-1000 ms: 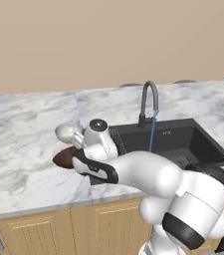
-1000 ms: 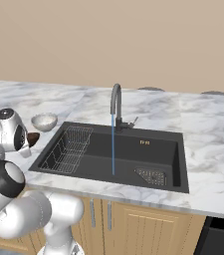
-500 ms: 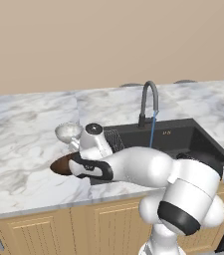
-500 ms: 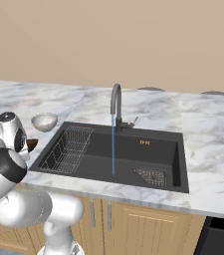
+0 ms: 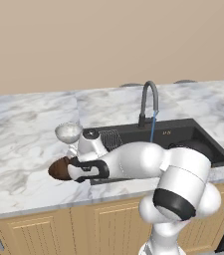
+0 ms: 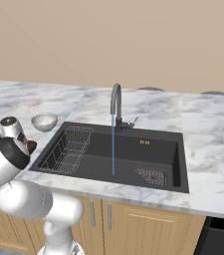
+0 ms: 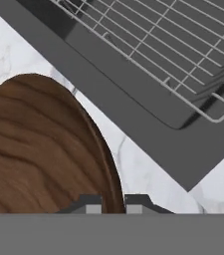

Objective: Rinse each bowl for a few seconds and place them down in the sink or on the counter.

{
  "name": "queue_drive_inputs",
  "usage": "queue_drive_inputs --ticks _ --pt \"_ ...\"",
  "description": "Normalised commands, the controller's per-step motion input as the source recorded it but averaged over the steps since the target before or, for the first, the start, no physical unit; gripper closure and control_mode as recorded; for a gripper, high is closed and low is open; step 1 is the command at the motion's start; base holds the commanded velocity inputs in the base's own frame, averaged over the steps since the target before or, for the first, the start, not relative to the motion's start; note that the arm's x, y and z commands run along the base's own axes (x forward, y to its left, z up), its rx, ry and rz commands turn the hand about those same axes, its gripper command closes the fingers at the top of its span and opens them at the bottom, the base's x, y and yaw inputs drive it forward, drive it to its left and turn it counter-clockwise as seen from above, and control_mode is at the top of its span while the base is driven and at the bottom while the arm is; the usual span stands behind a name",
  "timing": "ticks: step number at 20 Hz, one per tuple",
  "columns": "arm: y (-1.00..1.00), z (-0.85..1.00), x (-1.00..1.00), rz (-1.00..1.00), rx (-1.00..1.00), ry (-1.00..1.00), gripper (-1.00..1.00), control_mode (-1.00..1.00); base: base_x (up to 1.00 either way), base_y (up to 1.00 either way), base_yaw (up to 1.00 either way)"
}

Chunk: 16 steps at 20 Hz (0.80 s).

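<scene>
Kitchen, apparently: marble counter (image 6: 203,129), sink (image 6: 158,149), faucet (image 6: 116,102).

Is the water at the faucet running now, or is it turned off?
Running. A thin blue stream falls from the faucet spout straight down into the sink in both base views.

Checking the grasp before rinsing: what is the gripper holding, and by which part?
The gripper is shut on the brown bowl, pinching its rim.

Behind the work area we see a plain beige wall (image 6: 133,40). At lower right, beside the wooden cabinets, we see a dark appliance front (image 6: 220,236) with a handle.
</scene>
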Motion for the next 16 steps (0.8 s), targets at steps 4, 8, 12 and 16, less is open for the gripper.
queue_drive_inputs --ticks 4,8,12,16 --pt "0.04 -0.28 0.00 0.03 -0.03 0.06 1.00 -1.00 0.00 0.00 0.00" --pt "0.08 -0.16 0.00 0.03 -0.04 0.06 -1.00 -1.00 0.00 0.00 0.00" --pt "0.00 0.15 0.00 0.02 -0.03 0.00 -1.00 -1.00 0.00 0.00 0.00" --pt "0.00 0.32 0.00 0.02 -0.02 0.00 -1.00 -1.00 0.00 0.00 0.00"
